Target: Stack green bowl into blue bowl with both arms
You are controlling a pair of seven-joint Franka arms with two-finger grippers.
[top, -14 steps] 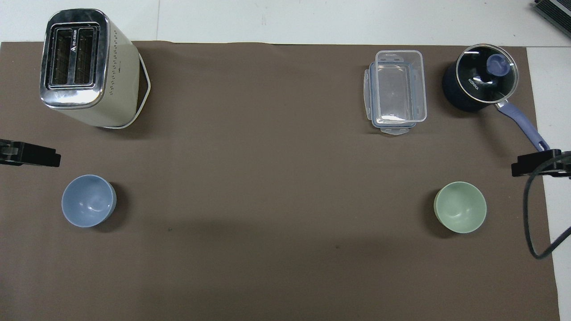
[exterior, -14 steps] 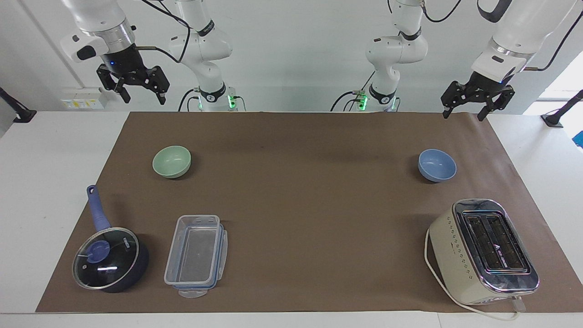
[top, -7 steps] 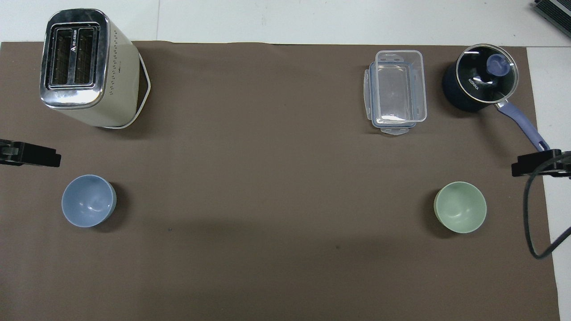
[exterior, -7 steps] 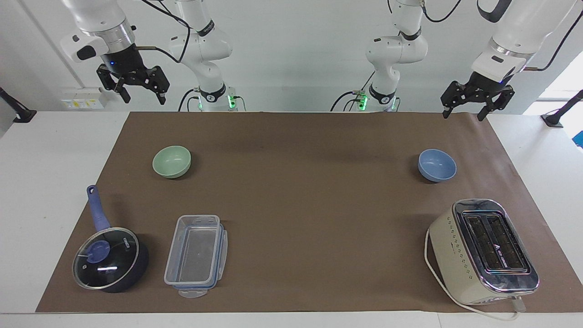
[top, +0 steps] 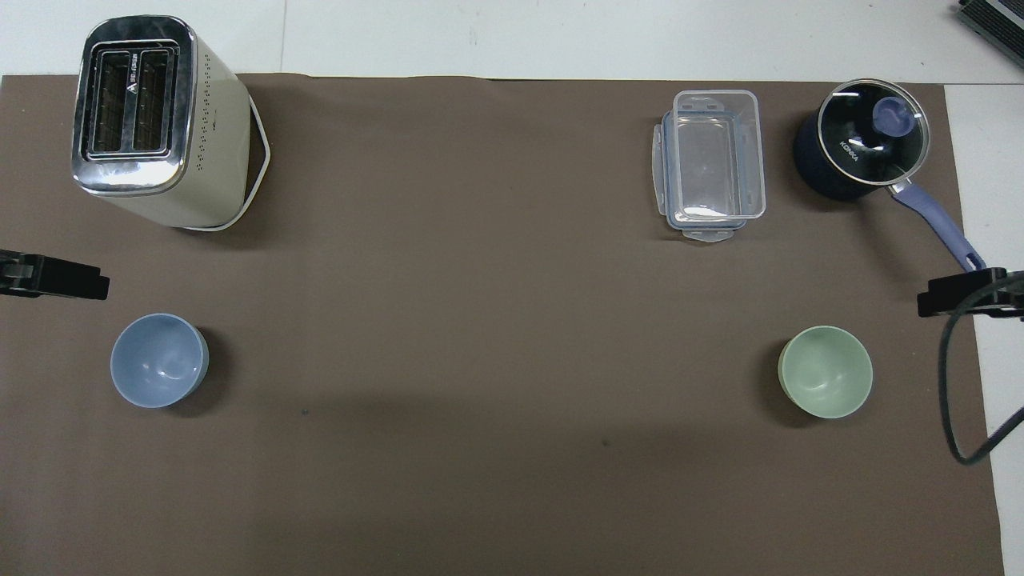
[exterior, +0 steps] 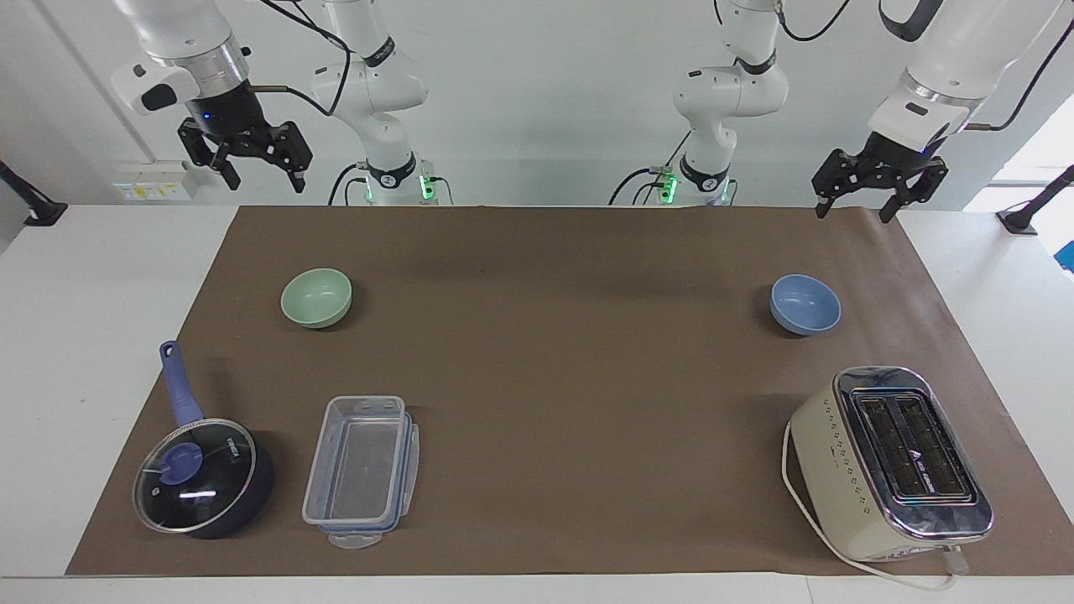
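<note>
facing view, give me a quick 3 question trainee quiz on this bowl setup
1. True or false: the green bowl already sits inside the blue bowl.
2. Which item is farther from the robots than the blue bowl, at the left arm's end of the table? A) saucepan B) toaster C) clear container
3. Fill in: both tools hang above the table with fingers ____ and hold nothing.

Key
1. False; they sit apart at the two ends of the brown mat.
2. B, the toaster.
3. open; left tool, right tool.

Two white jointed arms [exterior: 369,75], black cables, black two-finger ends, green base lights.
</note>
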